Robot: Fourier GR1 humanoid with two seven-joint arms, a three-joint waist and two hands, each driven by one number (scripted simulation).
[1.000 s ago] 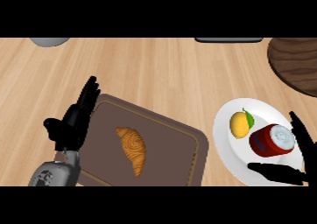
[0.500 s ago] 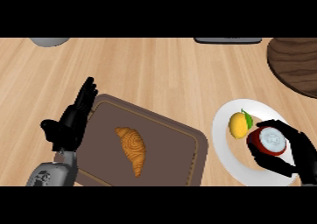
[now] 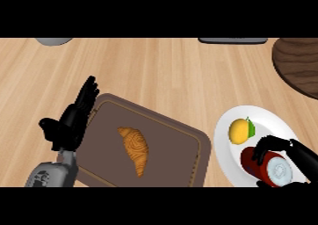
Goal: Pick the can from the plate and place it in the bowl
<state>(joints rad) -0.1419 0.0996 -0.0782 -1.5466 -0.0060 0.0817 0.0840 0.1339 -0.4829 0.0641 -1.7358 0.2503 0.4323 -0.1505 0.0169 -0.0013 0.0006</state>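
A red can (image 3: 260, 163) with a silver top lies on the white plate (image 3: 228, 154) at the lower right. My right hand (image 3: 298, 156) is curled round the can, fingers over its far side and thumb below it. The dark wooden bowl (image 3: 303, 66) sits at the upper right edge, partly cut off. My left hand (image 3: 69, 121) rests open with fingers up, at the left edge of the brown board.
A yellow mango (image 3: 240, 130) with a green leaf shares the plate, just above the can. A croissant (image 3: 135, 149) lies on the brown cutting board (image 3: 171, 132). A grey object (image 3: 55, 41) and a dark flat item (image 3: 233, 40) sit at the far edge.
My right hand went from open beside the can to curled round it. The can has tipped and shifted slightly lower on the plate. The left hand stays put.
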